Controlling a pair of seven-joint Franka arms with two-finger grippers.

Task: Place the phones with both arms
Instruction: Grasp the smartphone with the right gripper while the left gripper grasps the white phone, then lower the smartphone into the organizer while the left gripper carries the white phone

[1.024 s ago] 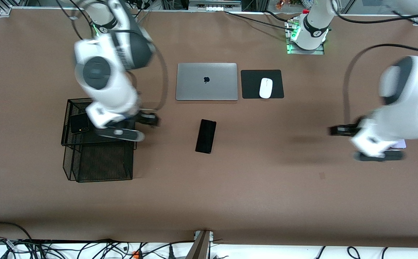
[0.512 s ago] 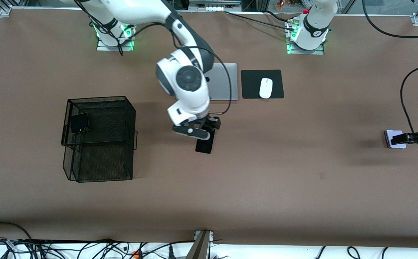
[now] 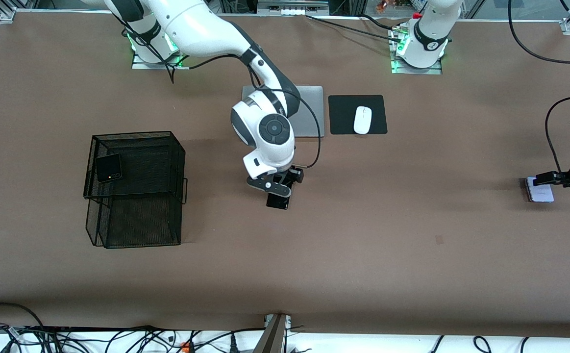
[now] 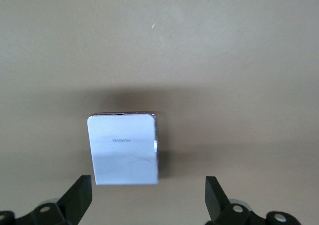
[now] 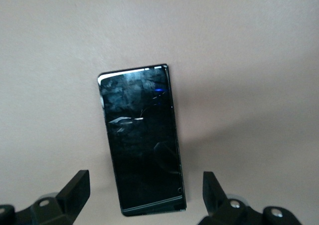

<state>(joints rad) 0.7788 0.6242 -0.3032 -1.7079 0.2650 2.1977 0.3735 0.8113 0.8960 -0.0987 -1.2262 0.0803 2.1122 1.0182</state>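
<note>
Your right gripper [image 3: 276, 185] hangs over the long slim black phone [image 3: 278, 201] near the middle of the table, fingers spread wide and holding nothing; in its wrist view the two fingertips [image 5: 75, 189] stand on either side of the black slab [image 5: 142, 137], which lies flat on the brown table [image 3: 363, 245]. Your left gripper [image 3: 549, 178] is out at the left arm's end of the table, over the pale lavender flip phone [image 3: 541, 192], also spread wide and empty; its wrist view shows the phone [image 4: 124, 155] lying flat between the fingertips [image 4: 79, 197], off toward one of them. Toward the right arm's end, you have the wire mesh basket [image 3: 135, 189], and the small black flip phone [image 3: 108, 167] lies on its upper tier. Farther from the camera, the silver laptop [image 3: 307, 117] sits closed, partly covered by your right arm, with the white mouse [image 3: 362, 119] on the black mouse pad [image 3: 378, 105] beside it.
</note>
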